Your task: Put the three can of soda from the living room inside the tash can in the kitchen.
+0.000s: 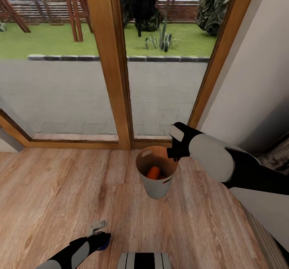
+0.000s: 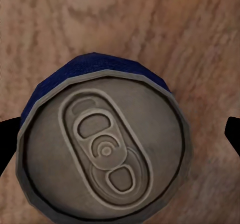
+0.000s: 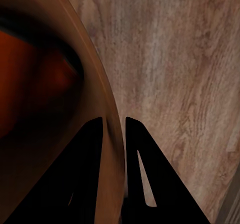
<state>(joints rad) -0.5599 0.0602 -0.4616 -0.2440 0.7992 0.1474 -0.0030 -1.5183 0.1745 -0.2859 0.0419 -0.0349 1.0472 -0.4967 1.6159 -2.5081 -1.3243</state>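
Note:
The trash can [image 1: 155,189], grey-white outside and brown inside, hangs just above the wood floor in front of the glass doors. My right gripper [image 1: 173,153] is shut on its rim; in the right wrist view the two fingers [image 3: 90,149] straddle the brown rim [image 3: 95,83]. One orange soda can [image 1: 153,172] lies inside the bin and appears as a blurred orange shape [image 3: 30,88] in that view. My left gripper [image 1: 100,237] sits low at the near left, open around the dark blue can [image 1: 105,243]. The can's pale top [image 2: 105,149] faces the left wrist camera.
Wood-framed glass doors [image 1: 116,60] stand straight ahead, with a patio and lawn beyond. A white wall [image 1: 257,60] runs along the right, with a dark furniture edge [image 1: 277,156] beside it. Warm wood floor [image 1: 60,188] spreads to the left. My base [image 1: 144,261] shows at the bottom.

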